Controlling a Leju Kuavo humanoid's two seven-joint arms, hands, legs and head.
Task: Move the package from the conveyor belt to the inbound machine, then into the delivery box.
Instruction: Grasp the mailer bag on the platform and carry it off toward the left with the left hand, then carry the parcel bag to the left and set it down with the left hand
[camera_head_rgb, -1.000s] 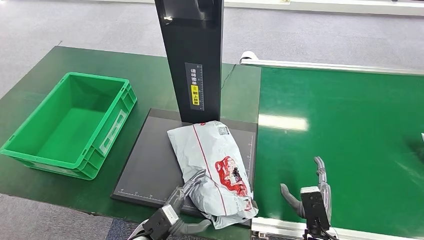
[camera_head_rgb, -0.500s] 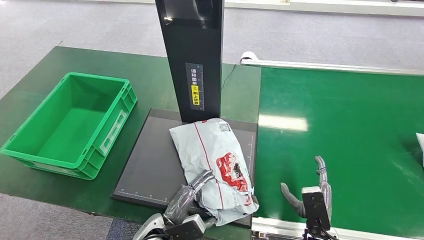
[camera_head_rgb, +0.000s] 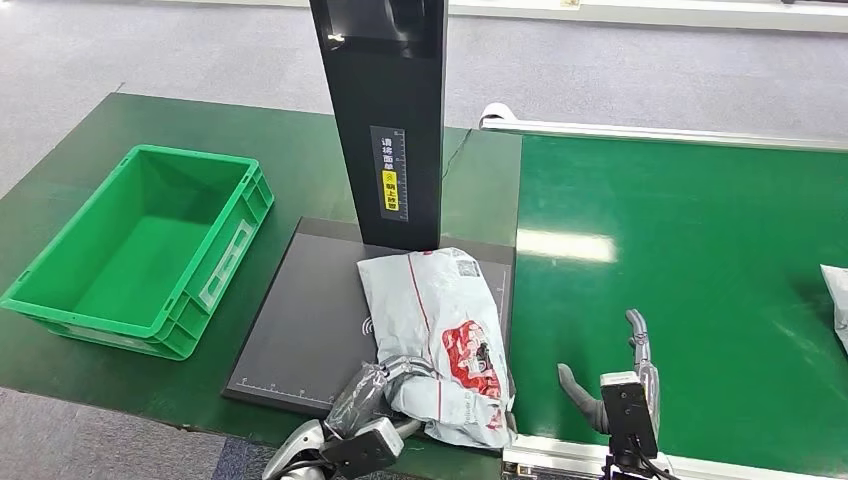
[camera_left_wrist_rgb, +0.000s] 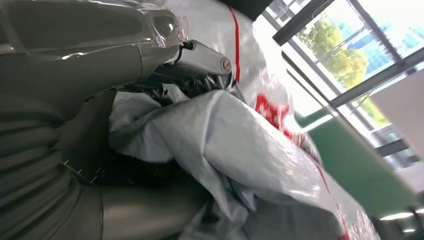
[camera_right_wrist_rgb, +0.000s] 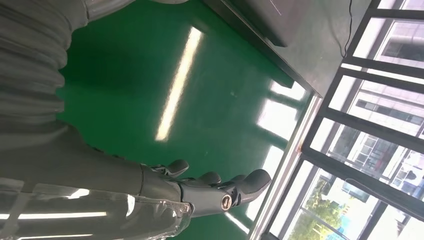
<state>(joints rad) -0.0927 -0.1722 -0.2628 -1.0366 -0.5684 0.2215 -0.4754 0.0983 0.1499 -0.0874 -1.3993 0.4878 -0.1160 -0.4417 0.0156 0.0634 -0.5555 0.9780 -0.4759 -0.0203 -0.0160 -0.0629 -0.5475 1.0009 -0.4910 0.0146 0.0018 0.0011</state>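
Observation:
A grey plastic mailer package (camera_head_rgb: 440, 335) with red print lies on the black platform of the inbound machine (camera_head_rgb: 310, 330), in front of its black column (camera_head_rgb: 385, 110). My left hand (camera_head_rgb: 385, 385) grips the package's near corner; in the left wrist view its fingers (camera_left_wrist_rgb: 200, 57) curl over the crumpled package (camera_left_wrist_rgb: 240, 150). My right hand (camera_head_rgb: 615, 375) hovers open above the near edge of the green conveyor belt (camera_head_rgb: 690, 260), holding nothing; the right wrist view has its fingers (camera_right_wrist_rgb: 220, 187) spread over the belt. The green delivery box (camera_head_rgb: 140, 245) stands empty at the left.
A second grey package (camera_head_rgb: 836, 305) lies on the belt at the right edge. The conveyor's metal frame (camera_head_rgb: 580, 460) runs along the near side. Green table surface surrounds the box and platform.
My left hand has closed on the package's near corner and the package has shifted right on the platform. The second package has come further into view on the belt. My right hand has hardly moved.

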